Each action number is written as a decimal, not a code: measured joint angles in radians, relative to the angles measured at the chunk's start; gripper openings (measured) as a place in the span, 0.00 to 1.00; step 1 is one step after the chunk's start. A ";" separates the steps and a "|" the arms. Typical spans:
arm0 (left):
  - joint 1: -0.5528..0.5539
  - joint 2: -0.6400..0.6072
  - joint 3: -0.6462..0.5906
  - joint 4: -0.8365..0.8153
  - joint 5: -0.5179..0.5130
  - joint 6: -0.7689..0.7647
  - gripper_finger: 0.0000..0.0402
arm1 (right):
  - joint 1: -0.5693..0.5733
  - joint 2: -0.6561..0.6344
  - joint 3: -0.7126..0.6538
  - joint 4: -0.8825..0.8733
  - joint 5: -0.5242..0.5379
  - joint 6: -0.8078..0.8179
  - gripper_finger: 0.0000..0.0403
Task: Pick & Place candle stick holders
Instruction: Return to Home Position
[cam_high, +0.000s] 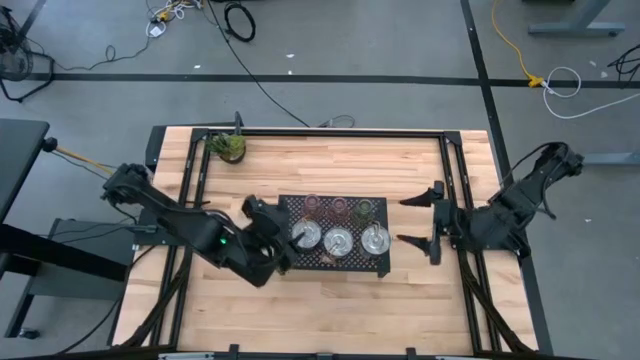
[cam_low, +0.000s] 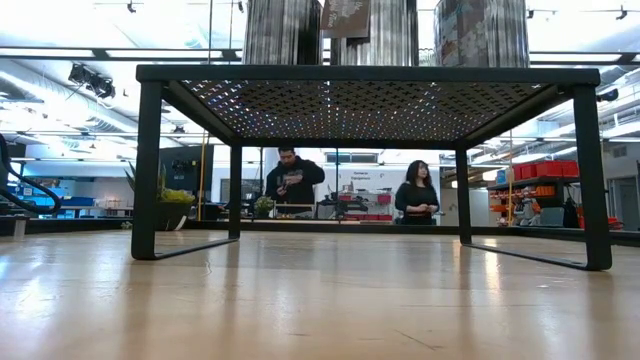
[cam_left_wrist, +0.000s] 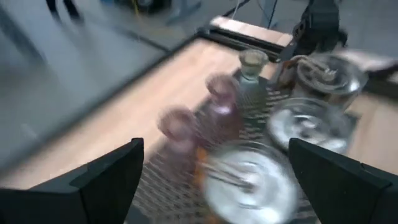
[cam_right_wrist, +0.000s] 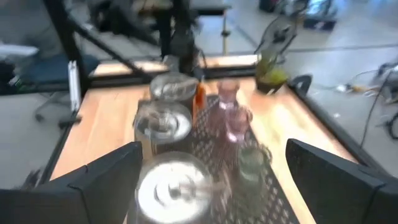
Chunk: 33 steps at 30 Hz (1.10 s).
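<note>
Fingers (cam_left_wrist: 106, 177) of my left gripper (cam_high: 283, 240) are spread apart at one end of the black perforated metal shelf (cam_high: 335, 264); my right gripper (cam_high: 403, 220) is equally spread at the other. On the shelf stand three tall silver-topped jars (cam_high: 338, 241) and three tinted glass vase-shaped holders (cam_high: 339, 207).

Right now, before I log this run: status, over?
Left gripper open, at black shelf left end. Right gripper open, clear of its right end. Six items on shelf: three silver-topped jars, three glass pieces. Nothing blocking.
</note>
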<state>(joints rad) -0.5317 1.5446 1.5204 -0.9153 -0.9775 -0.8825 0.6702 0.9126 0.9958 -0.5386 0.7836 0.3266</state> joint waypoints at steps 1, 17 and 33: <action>0.001 -0.016 0.000 -0.003 -0.014 0.094 0.99 | -0.024 -0.021 0.000 -0.032 -0.040 -0.002 0.98; -0.270 -0.648 -0.432 0.027 -0.182 0.196 0.99 | -0.127 -0.822 -0.346 -0.078 -0.077 -0.048 0.98; -0.292 -1.212 -1.413 1.266 0.006 0.699 0.99 | -0.150 -0.887 -0.935 0.877 0.009 -0.097 0.98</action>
<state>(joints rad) -0.8242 0.3331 0.1073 0.3504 -0.9718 -0.1836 0.5202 0.0253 0.0611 0.3380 0.7929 0.2296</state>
